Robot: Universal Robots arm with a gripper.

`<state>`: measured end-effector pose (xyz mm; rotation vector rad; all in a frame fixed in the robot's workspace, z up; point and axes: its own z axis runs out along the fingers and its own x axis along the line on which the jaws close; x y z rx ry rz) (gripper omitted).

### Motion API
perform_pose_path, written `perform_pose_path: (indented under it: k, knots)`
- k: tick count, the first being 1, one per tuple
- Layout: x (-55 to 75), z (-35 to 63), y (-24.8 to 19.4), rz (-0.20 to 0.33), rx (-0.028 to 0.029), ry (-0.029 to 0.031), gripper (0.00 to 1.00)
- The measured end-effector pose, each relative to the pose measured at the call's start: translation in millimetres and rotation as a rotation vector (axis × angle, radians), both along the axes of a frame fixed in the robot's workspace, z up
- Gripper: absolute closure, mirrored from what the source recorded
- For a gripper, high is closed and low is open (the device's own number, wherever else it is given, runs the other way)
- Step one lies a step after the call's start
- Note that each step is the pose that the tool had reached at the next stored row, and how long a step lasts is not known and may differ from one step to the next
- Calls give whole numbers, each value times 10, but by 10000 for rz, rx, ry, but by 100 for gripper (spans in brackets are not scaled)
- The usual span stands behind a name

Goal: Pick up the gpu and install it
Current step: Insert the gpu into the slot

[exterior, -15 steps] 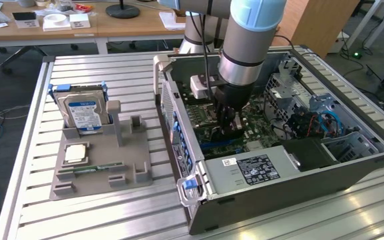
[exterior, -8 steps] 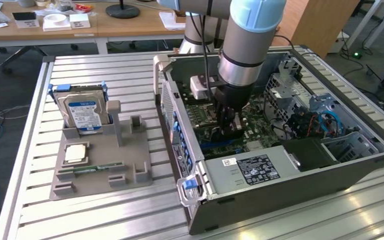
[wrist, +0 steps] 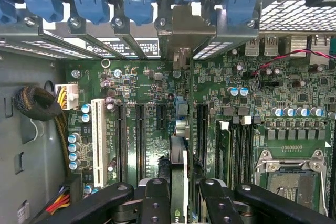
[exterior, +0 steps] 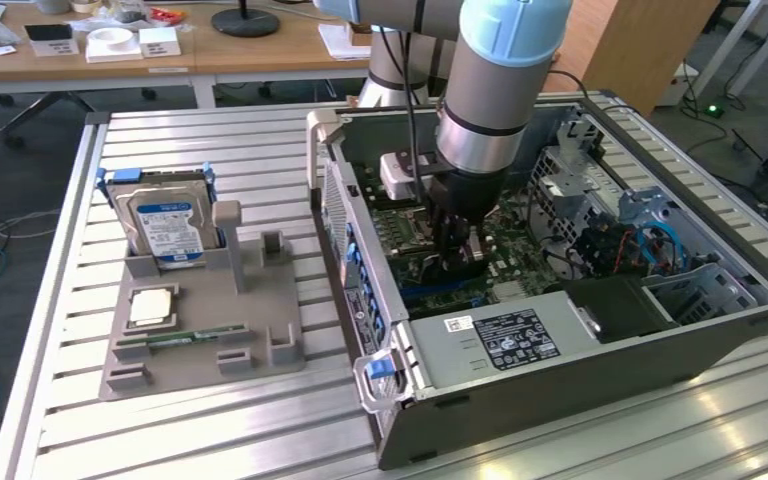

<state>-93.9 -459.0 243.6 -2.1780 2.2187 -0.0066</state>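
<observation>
Wrist view: I see my two black fingers (wrist: 157, 203) partly closed on the gpu (wrist: 178, 182), which stands edge-on between them, a thin green board with a pale strip along its top edge. The gripper (wrist: 181, 203) holds the card low over the motherboard (wrist: 294, 93), in line with the row of long black expansion slots (wrist: 139, 135); whether the card's edge has entered a slot I cannot tell. Its silver end bracket (wrist: 181, 30) rises toward the row of blue retention clips (wrist: 139, 1) at the case's rear wall. A white slot (wrist: 97, 135) lies beside the black ones, and an empty CPU socket (wrist: 289, 174) sits farther off.

From the exterior view, I see the arm (exterior: 491, 100) reaching straight down into the open computer case (exterior: 558, 380) on the slatted metal table (exterior: 197, 420). To the exterior view's left, a grey fixture (exterior: 197, 345) carries a hard drive with a blue label (exterior: 171, 225) and a slim RAM stick (exterior: 184, 338).
</observation>
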Motion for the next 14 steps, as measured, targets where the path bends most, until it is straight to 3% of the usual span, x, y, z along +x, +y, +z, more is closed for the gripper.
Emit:
perform_pose_path:
  k: [14]
  knots:
    - [-1,-15,-4,1,-1,0,74]
